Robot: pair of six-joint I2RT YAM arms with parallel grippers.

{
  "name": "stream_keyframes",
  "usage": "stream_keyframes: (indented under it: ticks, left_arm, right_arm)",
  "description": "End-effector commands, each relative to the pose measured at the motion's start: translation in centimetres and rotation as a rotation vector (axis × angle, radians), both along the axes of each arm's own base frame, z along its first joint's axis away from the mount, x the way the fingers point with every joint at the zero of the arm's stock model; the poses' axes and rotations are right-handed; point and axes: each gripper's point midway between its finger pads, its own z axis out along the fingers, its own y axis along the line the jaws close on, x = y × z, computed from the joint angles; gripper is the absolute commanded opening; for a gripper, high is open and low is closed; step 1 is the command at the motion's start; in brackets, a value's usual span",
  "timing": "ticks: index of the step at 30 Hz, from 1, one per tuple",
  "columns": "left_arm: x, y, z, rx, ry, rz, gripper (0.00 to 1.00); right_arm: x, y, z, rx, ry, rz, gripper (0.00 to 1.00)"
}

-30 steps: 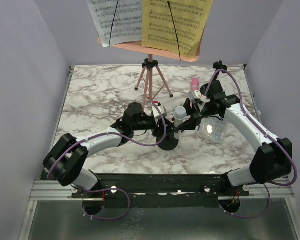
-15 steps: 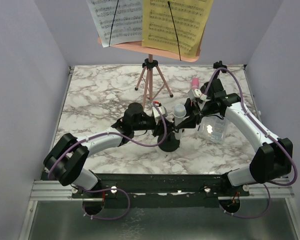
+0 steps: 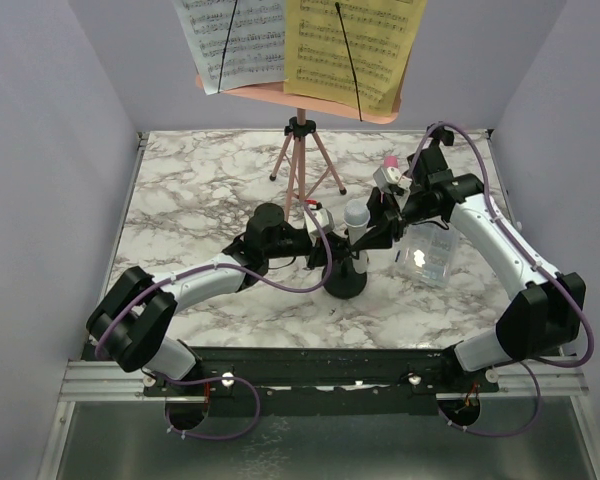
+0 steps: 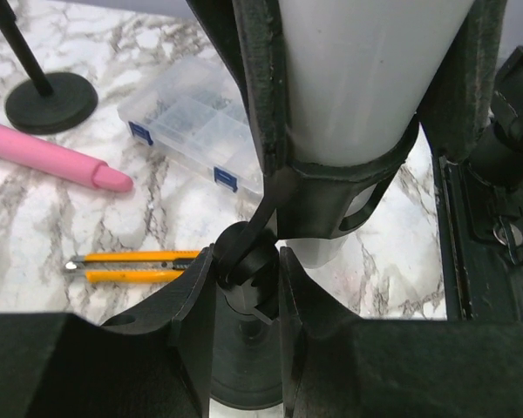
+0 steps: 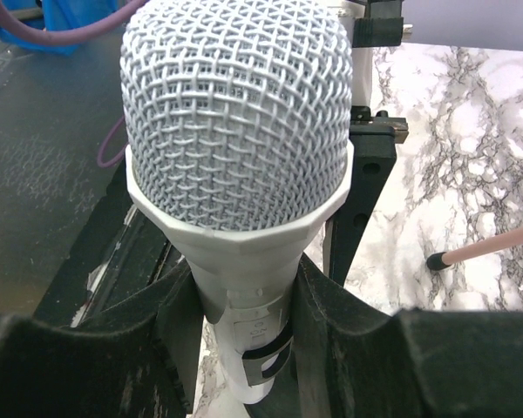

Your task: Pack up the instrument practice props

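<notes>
The grey-white microphone (image 3: 356, 213) stands in the clip of a black round-based mic mount (image 3: 345, 281) at the table's middle. My right gripper (image 3: 372, 232) is shut on its handle below the mesh head (image 5: 235, 131). My left gripper (image 3: 325, 258) is shut on the mount's stem joint (image 4: 248, 270), above the round base (image 4: 244, 370). The pink microphone (image 4: 48, 157) lies on the table next to the second mount (image 4: 48, 97); its tip shows in the top view (image 3: 388, 160). The pink rack (image 3: 300, 97) on its tripod (image 3: 302, 165) holds white (image 3: 230, 40) and yellow pages (image 3: 355, 45).
A clear plastic box (image 3: 425, 258) lies right of the mount, also in the left wrist view (image 4: 192, 131). A yellow-and-black cutter (image 4: 131, 266) lies near it. The second mount (image 3: 438, 131) stands at the far right. Walls close the table's sides.
My right gripper has drawn the grey-white microphone a little up and towards the far side. The mount base has shifted slightly right. My left gripper still holds the stem.
</notes>
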Motion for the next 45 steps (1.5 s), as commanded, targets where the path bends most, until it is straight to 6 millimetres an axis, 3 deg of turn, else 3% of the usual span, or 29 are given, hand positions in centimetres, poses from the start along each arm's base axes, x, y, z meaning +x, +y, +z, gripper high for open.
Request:
stream_keyframes:
  ticks: [1, 12, 26, 31, 39, 45]
  left_arm:
    - [-0.1, 0.7, -3.1, 0.089, 0.038, 0.012, 0.0]
    - [-0.2, 0.9, -3.3, 0.125, 0.031, 0.009, 0.0]
    - [-0.6, 0.9, -3.8, 0.162, 0.033, 0.011, 0.0]
    - [-0.6, 0.9, -3.9, 0.168, 0.032, 0.018, 0.0]
    - [-0.4, 0.9, -3.7, 0.161, 0.07, 0.041, 0.01]
    - [-0.8, 1.2, -3.0, 0.136, 0.12, 0.071, 0.55]
  right_arm:
    - [-1.6, 0.3, 6.5, 0.147, -0.022, 0.08, 0.01]
    - [-1.4, 0.5, 9.3, 0.166, -0.013, 0.1, 0.0]
    - [-2.7, -0.1, 17.7, 0.164, -0.103, 0.144, 0.0]
    - [-3.1, -0.3, 18.6, 0.164, -0.116, 0.122, 0.0]
    - [-2.9, -1.6, 18.5, 0.156, -0.129, 0.016, 0.0]
    - [-2.2, -3.0, 17.0, 0.136, -0.129, -0.091, 0.0]
